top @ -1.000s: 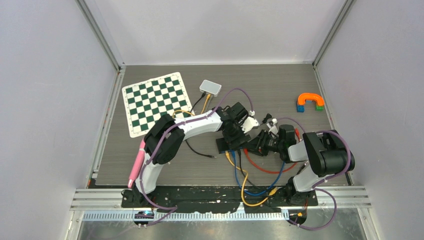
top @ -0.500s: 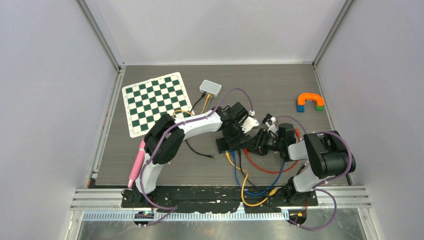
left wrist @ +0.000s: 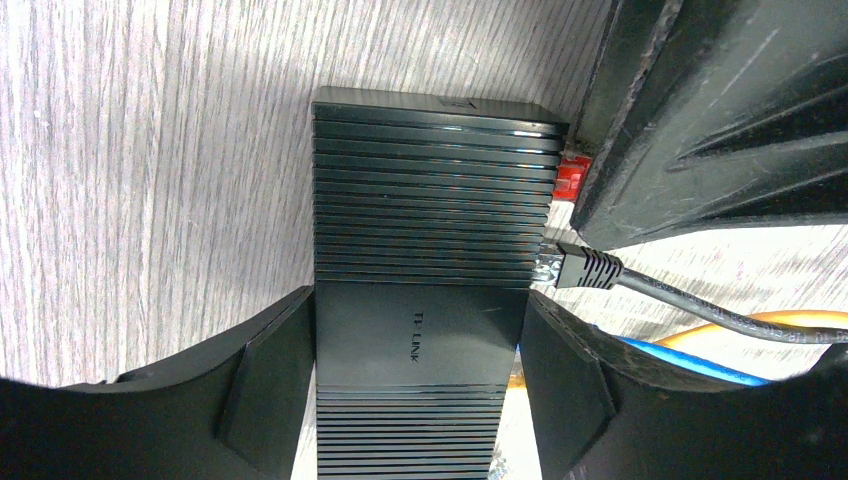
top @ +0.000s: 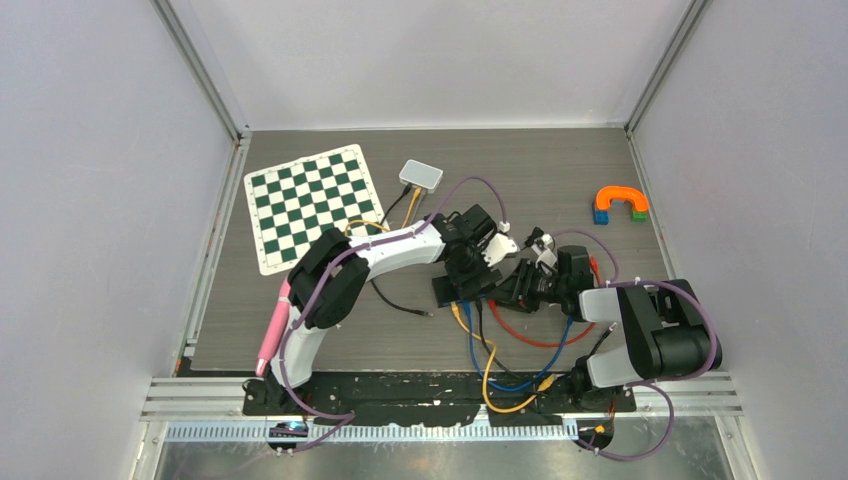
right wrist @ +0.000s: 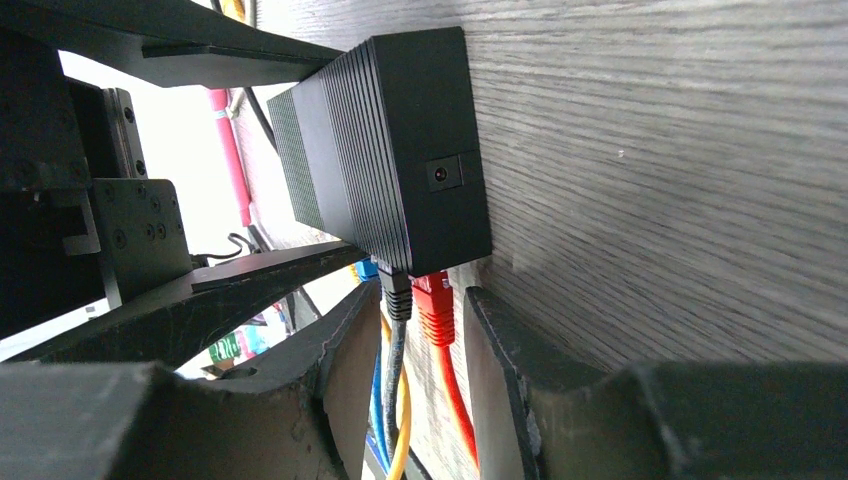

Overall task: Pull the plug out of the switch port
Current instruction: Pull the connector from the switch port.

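Observation:
The black TP-Link switch (left wrist: 430, 250) lies flat on the table (top: 560, 170). My left gripper (left wrist: 420, 380) is shut on it, one finger on each long side. A red plug (right wrist: 434, 305) and a black plug (right wrist: 397, 295) sit in ports at the switch's end (right wrist: 400, 150), with blue and yellow cables beside them. My right gripper (right wrist: 420, 370) is open. Its fingers (right wrist: 510, 380) straddle the red and black plugs just behind the ports, with small gaps on both sides. In the top view both grippers meet at the switch (top: 450, 291).
A green chessboard mat (top: 313, 205) lies at the back left and a small white box (top: 421, 175) behind the switch. A pink pen (top: 273, 325) is at the left edge. Coloured blocks (top: 620, 203) are at the right. Loose cables (top: 500, 360) trail toward the front edge.
My right arm's elbow has swung outward toward the right front, and its gripper has stayed at the plugs. The left arm and the switch have not moved.

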